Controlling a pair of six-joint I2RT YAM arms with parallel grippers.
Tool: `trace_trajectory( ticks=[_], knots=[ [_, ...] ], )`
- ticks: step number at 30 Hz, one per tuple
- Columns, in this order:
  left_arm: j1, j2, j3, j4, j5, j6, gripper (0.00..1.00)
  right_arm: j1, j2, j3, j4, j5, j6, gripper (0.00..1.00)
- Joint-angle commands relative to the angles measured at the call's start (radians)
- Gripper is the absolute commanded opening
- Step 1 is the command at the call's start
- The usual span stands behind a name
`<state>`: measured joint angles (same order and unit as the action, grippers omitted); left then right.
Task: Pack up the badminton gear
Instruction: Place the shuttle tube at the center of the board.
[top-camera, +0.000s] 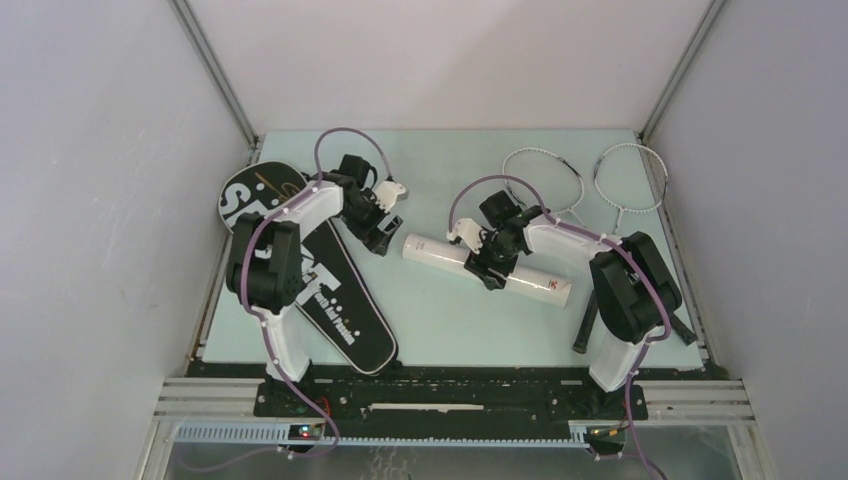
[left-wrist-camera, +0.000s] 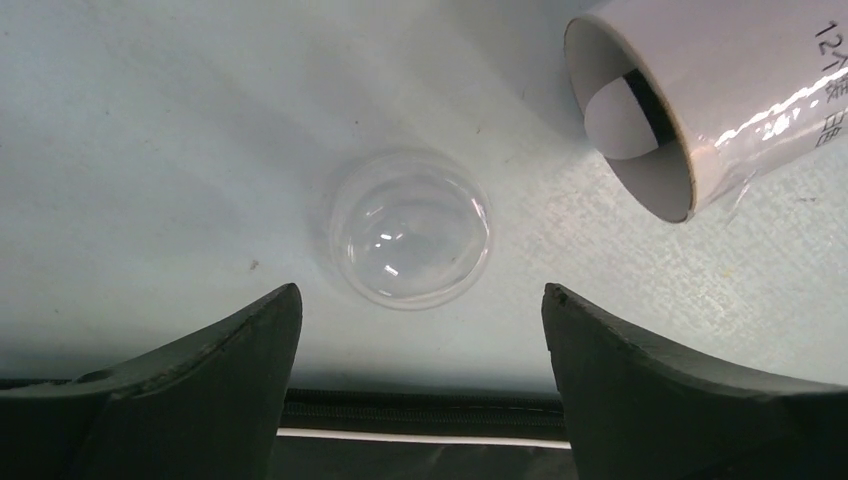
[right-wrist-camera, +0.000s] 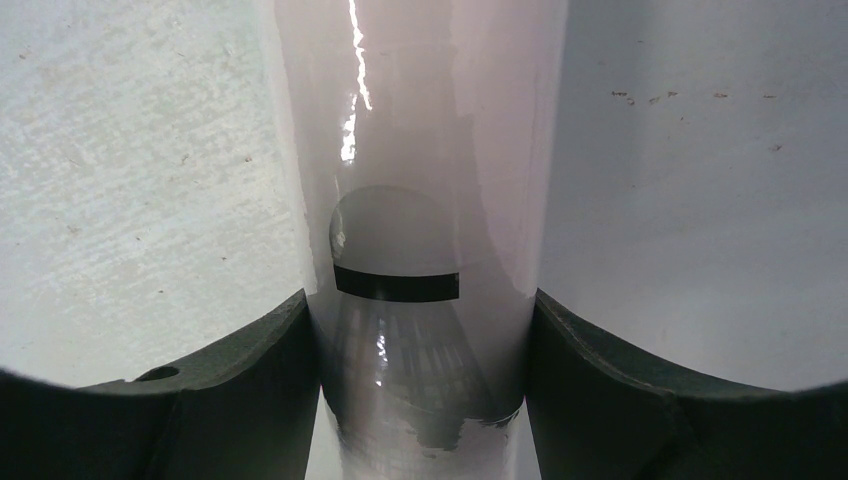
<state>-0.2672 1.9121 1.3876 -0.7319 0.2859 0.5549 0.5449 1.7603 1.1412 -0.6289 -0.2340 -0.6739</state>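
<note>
Now we log:
- left gripper (left-wrist-camera: 419, 295) — jaws spread, empty, above clear cap (left-wrist-camera: 408, 228) lying on table (left-wrist-camera: 150, 150) near open end of white tube (left-wrist-camera: 740, 90)
- right gripper (right-wrist-camera: 422, 310) pinches that tube

Pale green table top (top-camera: 440, 320), matt. In the left wrist view I note scuffs on it and a dark speck (left-wrist-camera: 254, 265).

One small clear plastic dome (left-wrist-camera: 408, 228) lies on the table. It is round and see-through, with highlights on its crown. I cannot tell whether its rim faces up or down.

White panels enclose the table: back wall (top-camera: 450, 60), left wall (top-camera: 90, 200), right wall (top-camera: 770, 200). Aluminium posts (top-camera: 216, 70) run up both back corners.

At the near edge a black base plate (top-camera: 450, 395) lies across, an aluminium rail (top-camera: 200, 395) at its end. A slotted strip (top-camera: 450, 437) runs just in front of it.
</note>
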Motion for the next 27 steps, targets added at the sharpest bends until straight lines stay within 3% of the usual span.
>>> trace_trajectory(
  ticks=[1, 5, 7, 11, 16, 20, 27],
  knots=[
    [0.042, -0.008, 0.060, -0.009, 0.076, -0.082, 0.92, 0.010, 0.000, 0.006, 0.009, 0.065, 0.025, 0.06],
    [0.083, 0.003, 0.073, -0.003, 0.135, -0.154, 0.89, 0.013, 0.017, 0.006, 0.009, 0.124, 0.014, 0.11],
    [0.111, -0.002, 0.072, 0.004, 0.173, -0.187, 0.88, 0.011, 0.021, 0.006, 0.002, 0.127, 0.010, 0.18],
    [0.138, -0.037, 0.054, 0.029, 0.204, -0.216, 0.89, 0.037, 0.002, 0.006, -0.003, 0.124, 0.002, 0.59],
    [0.197, -0.103, 0.036, 0.046, 0.274, -0.236, 0.92, 0.089, -0.010, 0.105, -0.005, 0.121, 0.017, 0.83],
    [0.261, -0.193, 0.001, 0.068, 0.258, -0.227, 0.98, 0.115, 0.034, 0.307, -0.065, 0.074, 0.040, 0.93],
    [0.377, -0.339, -0.075, 0.125, 0.247, -0.262, 1.00, 0.202, 0.220, 0.660, -0.188, 0.019, 0.066, 0.99]
  ],
)
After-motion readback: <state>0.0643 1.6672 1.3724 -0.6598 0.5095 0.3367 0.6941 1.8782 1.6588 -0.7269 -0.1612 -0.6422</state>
